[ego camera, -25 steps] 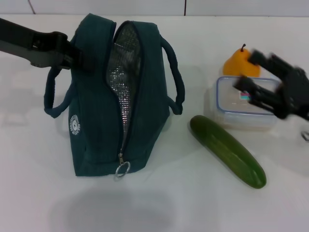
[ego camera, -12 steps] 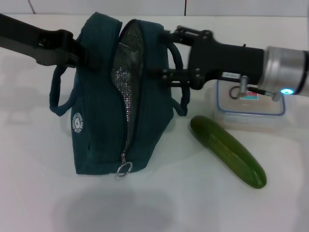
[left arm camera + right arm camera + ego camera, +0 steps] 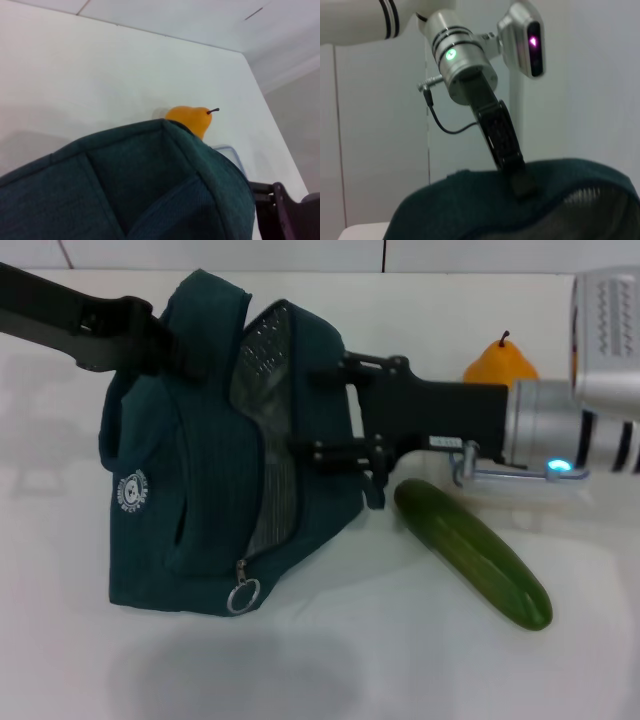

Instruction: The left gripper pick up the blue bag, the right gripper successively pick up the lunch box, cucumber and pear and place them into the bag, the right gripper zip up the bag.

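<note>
The blue bag leans to the left, its foil-lined mouth gaping toward the right. My left gripper is shut on the bag's top edge at the upper left; the right wrist view shows it as a black finger pressed into the fabric. From the right, my right gripper reaches over the bag's right side with its fingers spread and nothing between them. The cucumber lies on the table right of the bag. The pear stands behind the right arm. A corner of the lunch box shows beside the pear.
The white table runs to a tiled wall at the back. The bag's ring zip pull hangs at its lower front. The right arm's silver joint spans the space above the lunch box's spot.
My right gripper swung from above the lunch box over to the bag's right side. The bag tipped and shifted left. The lunch box slipped from the head view.
</note>
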### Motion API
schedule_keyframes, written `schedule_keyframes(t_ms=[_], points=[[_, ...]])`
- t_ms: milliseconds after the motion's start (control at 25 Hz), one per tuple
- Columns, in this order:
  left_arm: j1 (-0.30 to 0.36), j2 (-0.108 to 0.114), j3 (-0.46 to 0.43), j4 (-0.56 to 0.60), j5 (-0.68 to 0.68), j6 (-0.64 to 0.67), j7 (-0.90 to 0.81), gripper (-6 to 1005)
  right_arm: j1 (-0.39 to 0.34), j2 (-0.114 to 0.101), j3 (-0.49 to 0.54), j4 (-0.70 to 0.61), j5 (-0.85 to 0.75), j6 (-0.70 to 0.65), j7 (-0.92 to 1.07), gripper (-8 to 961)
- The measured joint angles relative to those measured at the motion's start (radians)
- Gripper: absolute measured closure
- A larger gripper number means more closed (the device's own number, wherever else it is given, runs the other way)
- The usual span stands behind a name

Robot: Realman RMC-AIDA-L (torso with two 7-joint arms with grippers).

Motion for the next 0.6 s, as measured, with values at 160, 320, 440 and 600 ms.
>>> schedule_keyframes(t_ms=[160,320,440,600], points=[[0.0,0.0,-0.004,0.0,0.0,0.0,0.004,954,-0.049,0.0,-0.001,-0.006,0.0,0.002,-0.001,141],[-0.004,-0.008,-0.004,-0.031,0.0,-0.004,0.024,954,-0.077,0.0,-0.001,-0.01,0.001,0.004,-0.001,141],[-0.011,-0.011,-0.004,-0.06,0.0,-0.01,0.039,954,-0.085,0.0,0.0,-0.011,0.001,0.005,-0.001,141],[-0.014,-0.011,-0.006,-0.066,0.0,-0.014,0.044,954,-0.092,0.0,0.005,-0.012,0.029,0.0,-0.003,141]])
